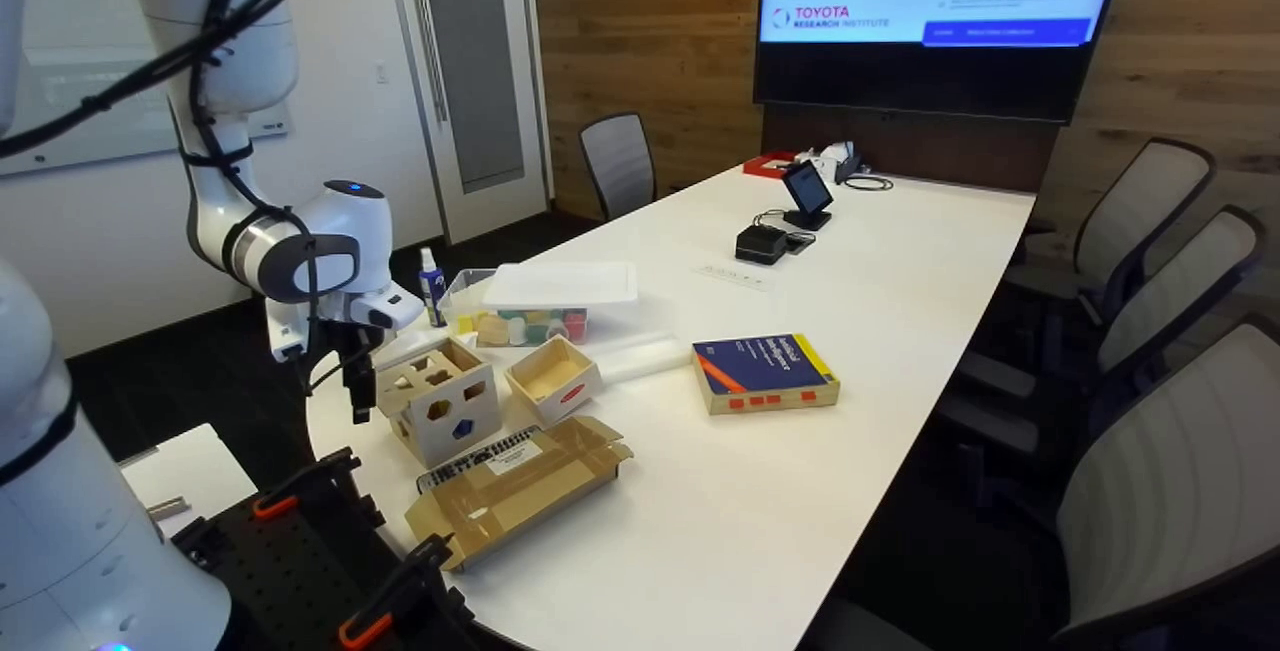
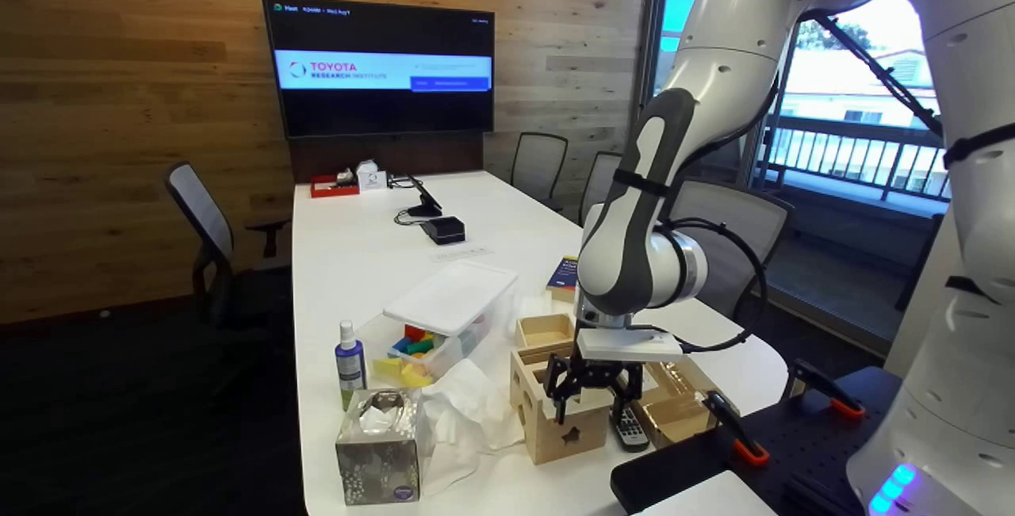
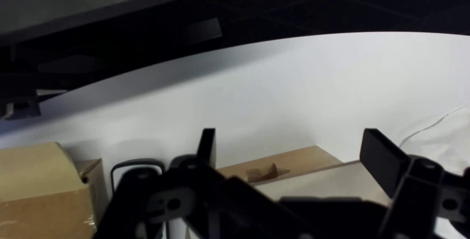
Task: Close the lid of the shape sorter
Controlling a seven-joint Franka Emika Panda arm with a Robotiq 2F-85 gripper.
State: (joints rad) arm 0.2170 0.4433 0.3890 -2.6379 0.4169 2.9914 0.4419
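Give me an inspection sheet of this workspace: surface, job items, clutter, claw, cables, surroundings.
Surface: white table, curved at the robot's end.
Shape sorter: standing on the table, shaped holes visible.
Lid: covers only part of the sorter's top; not fully closed.
Clutter: small wooden box, cardboard tray, remote control, Artificial Intelligence book, plastic bin with colored blocks, spray bottle, tissue box.
Claw: open, close to the sorter; contact cannot be told.
Cables: black cables strapped along the robot arm.
Surroundings: wall screen, wood-panelled wall, office chairs.
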